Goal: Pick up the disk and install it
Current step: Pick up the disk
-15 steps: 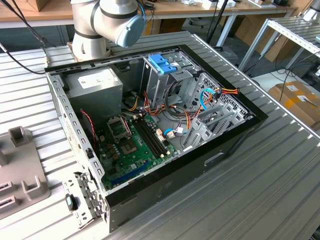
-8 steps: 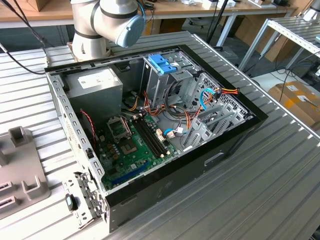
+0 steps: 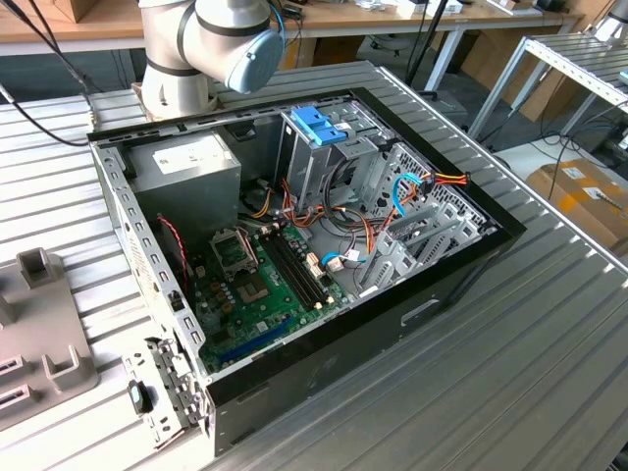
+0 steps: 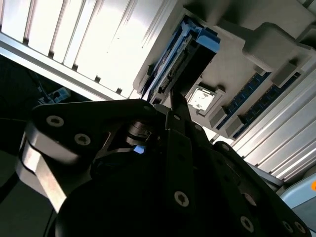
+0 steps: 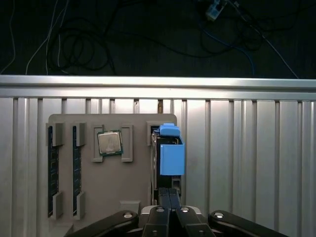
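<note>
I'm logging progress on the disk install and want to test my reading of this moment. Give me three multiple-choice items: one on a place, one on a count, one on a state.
1. Where is the disk?
A. On the floor
B. On edge in a slot of the grey tray
C. Flat on the bare table

2. How many memory sticks sit in the tray?
A. One
B. Two
C. Four

3. How is the computer case?
A. Open, its inside bare
B. Shut, with its panel on
C. Tipped upside down

Answers:
1 B: the first wrist view shows the disk standing in the tray beside the processor.
2 B: two long sticks fill neighbouring slots.
3 A: the exterior view looks straight onto the motherboard.
</note>
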`<state>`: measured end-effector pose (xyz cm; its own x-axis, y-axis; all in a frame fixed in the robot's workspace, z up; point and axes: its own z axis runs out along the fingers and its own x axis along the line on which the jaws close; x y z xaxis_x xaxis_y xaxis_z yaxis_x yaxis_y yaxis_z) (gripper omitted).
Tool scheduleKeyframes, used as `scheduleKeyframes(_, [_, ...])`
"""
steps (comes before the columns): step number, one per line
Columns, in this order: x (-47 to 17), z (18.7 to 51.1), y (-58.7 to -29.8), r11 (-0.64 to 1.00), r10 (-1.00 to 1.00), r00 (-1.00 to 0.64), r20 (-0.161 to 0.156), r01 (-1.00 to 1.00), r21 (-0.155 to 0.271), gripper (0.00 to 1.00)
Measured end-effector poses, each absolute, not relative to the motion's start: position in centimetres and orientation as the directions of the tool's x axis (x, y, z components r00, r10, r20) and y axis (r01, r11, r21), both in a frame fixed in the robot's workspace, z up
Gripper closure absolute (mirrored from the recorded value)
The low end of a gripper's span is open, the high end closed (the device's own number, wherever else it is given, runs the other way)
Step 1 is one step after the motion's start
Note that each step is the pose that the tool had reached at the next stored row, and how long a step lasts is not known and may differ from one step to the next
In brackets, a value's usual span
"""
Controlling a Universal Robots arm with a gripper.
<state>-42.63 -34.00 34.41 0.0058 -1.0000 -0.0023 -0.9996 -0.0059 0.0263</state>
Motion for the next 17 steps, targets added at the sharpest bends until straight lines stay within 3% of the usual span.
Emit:
scheduleKeyframes(5, [-42.63,34.4,-33.97,-0.006,-1.0,0.006,-0.002,-1.0,0.026,0.89])
scheduleKeyframes(7, [-42.63,34.4,-33.95,-0.006,-1.0,0.006,-0.002,-1.0,0.026,0.76])
scheduleKeyframes(8, [-42.63,34.4,-33.94,-0.006,-1.0,0.006,-0.002,-1.0,0.026,0.76])
scheduleKeyframes(9, [-42.63,34.4,-33.94,-0.006,-1.0,0.006,-0.002,-1.0,0.026,0.64])
scheduleKeyframes(11, [-42.63,34.4,-33.92,-0.006,-1.0,0.006,-0.002,-1.0,0.026,0.53])
scheduleKeyframes(13, [-42.63,34.39,-33.91,-0.006,-1.0,0.006,-0.002,-1.0,0.026,0.53])
scheduleKeyframes(15, [-42.63,34.39,-33.9,-0.006,-1.0,0.006,-0.002,-1.0,0.026,0.4])
scheduleKeyframes(17, [-42.62,34.34,-33.89,-0.006,-1.0,0.006,-0.002,-1.0,0.026,0.4])
